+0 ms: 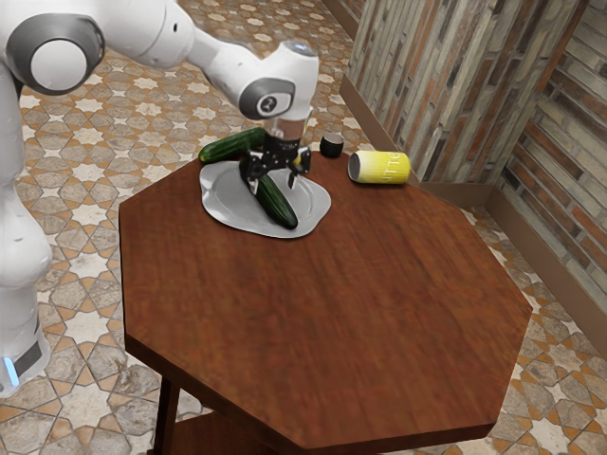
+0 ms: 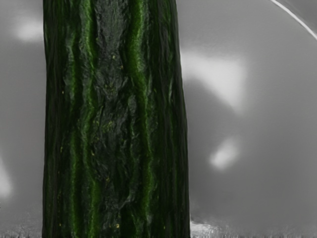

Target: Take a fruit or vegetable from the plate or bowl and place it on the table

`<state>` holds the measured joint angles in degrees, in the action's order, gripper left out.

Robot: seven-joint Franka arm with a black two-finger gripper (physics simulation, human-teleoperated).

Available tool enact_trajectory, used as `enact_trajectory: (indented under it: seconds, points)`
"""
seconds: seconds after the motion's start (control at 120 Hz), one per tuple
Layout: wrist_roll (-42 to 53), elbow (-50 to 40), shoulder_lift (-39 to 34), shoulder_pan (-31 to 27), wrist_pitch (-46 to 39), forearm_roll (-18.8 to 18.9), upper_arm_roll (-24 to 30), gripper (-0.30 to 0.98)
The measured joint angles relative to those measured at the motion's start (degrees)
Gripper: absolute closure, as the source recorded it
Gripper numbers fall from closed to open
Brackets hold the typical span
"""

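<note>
Cucumber (image 1: 278, 204) is lying on the plate (image 1: 314, 202), and our end effector (image 1: 272, 185) is standing wide open over it. We are lining up to grab; squeezing, then lifting, should be coming next.

Both cucumbers (image 1: 276, 205) partly hidden behind gripper (image 1: 272, 183), arm (image 1: 223, 64) cropped

A many-sided brown wooden table (image 1: 332, 313) stands on star-patterned floor tiles (image 1: 85, 408) near brown-and-gray walls (image 1: 417, 95) edged by brown baseboards (image 1: 541, 242).
</note>
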<state>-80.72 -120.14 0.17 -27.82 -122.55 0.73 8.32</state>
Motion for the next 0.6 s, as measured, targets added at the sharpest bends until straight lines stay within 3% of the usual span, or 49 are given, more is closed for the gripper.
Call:
enact_trajectory:
  seconds: [0.242, 0.45, 0.6]
  points:
    - [-0.08, -0.06, 1.34, 0.71, -0.41, -0.59, -0.04, 0.02]
    - [0.66, -0.1, 1.35, 0.32, -0.55, -0.73, -0.23, 0.33]
    - [1.14, 0.11, 0.81, -0.57, -0.5, -0.73, -0.11, 0.42]
